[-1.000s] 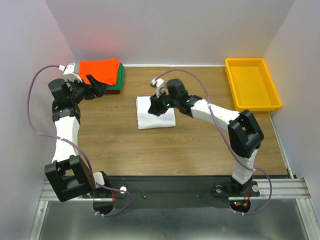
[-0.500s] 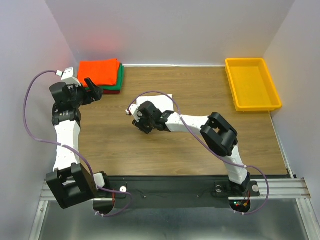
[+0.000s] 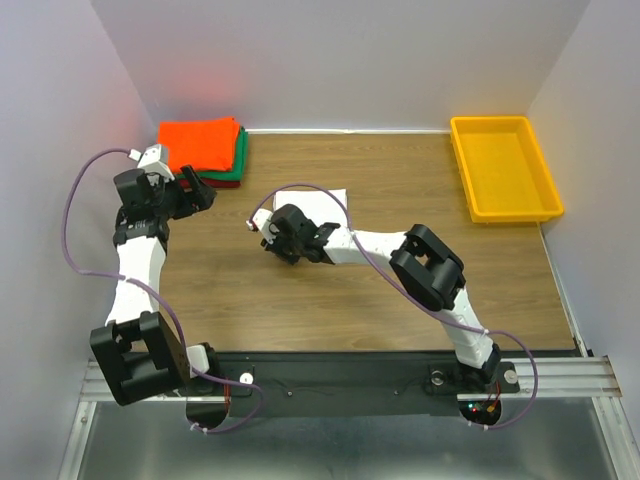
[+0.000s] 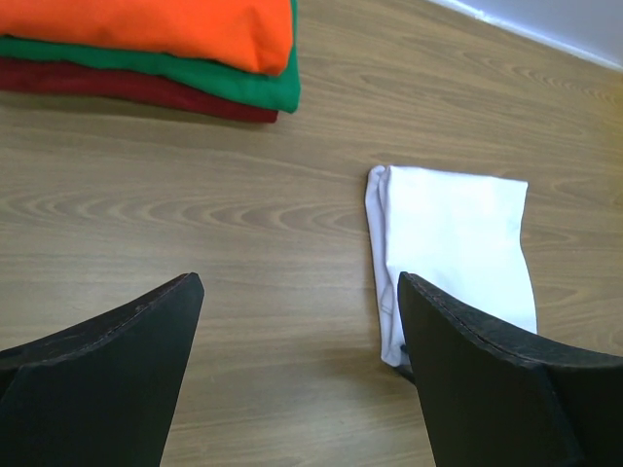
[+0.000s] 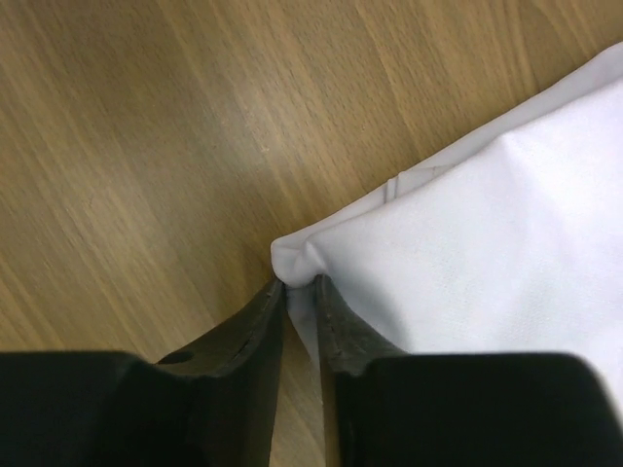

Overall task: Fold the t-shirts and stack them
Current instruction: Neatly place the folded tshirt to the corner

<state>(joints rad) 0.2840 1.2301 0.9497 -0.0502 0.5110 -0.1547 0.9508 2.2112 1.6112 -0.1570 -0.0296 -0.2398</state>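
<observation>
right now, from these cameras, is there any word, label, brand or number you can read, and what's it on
No readable text in any view.
white t-shirt: plain, no print or tag showing.
orange t-shirt, green t-shirt, dark red t-shirt: plain on the faces and edges in view.
yellow tray: no label or marking visible.

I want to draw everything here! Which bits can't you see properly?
Top view: the right gripper covers most of the white t-shirt.
Left wrist view: the picture's edge cuts off the orange t-shirt, green t-shirt and dark red t-shirt.
Right wrist view: the white t-shirt runs off the right edge.
</observation>
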